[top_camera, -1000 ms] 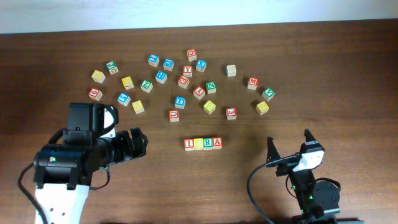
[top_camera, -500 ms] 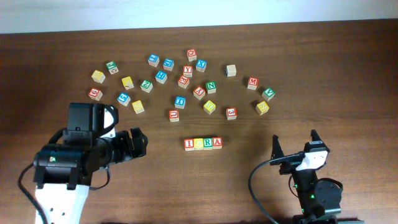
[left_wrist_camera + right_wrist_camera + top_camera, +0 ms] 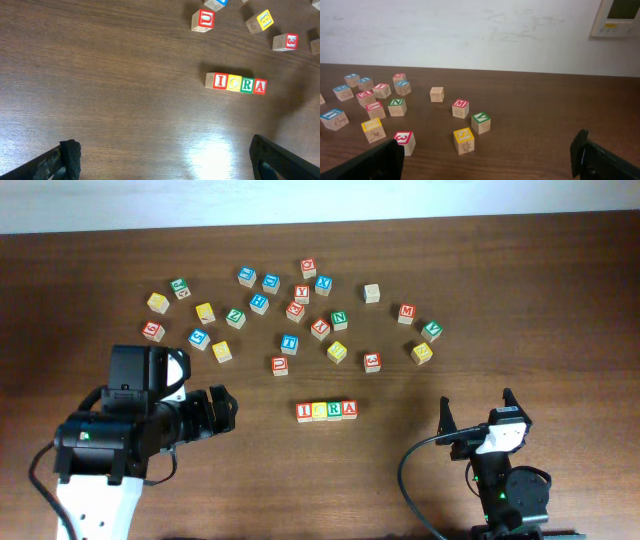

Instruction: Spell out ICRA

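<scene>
ICRA [image 3: 327, 410] row, wood tbl [image 3: 520, 270], white wall [image 3: 470, 30]

Left tool [image 3: 226, 410] and right tool [image 3: 475, 404] both hover with jaws spread wide, holding nothing.

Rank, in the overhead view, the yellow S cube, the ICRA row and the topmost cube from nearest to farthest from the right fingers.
1. Yellow S cube, just ahead-left of the right fingers.
2. ICRA row, farther left, mid-table.
3. Topmost cube, far back, left of centre.
</scene>
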You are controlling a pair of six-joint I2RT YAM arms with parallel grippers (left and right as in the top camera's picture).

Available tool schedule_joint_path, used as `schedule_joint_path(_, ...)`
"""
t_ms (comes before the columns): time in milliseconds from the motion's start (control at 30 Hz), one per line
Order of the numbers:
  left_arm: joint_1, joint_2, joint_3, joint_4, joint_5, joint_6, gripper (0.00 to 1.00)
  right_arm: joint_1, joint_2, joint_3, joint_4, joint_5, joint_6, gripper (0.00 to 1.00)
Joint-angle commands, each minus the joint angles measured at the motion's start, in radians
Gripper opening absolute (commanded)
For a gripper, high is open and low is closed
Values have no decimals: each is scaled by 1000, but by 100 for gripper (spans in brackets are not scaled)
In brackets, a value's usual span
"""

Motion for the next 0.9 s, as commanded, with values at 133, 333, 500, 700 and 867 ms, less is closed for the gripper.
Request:
schedule_joint_path(133,5,2,-5,2,-10,4,99,-6,-10,-7,-5,9,-7,98)
schedule_joint_path(333,5,2,-5,2,-10,4,99,-6,-10,-7,-4,9,-7,98)
schedule_joint_path(500,5,2,-5,-29,-11,5,99,-6,-10,-7,-4,9,-7,98)
schedule_joint_path(700,5,-79,-124,180,-2,156,99,-6,-10,-7,-4,9,-7,98)
schedule_joint_path(867,5,-312,-447,604,116,325,99,-6,-10,-7,-4,9,-7,98)
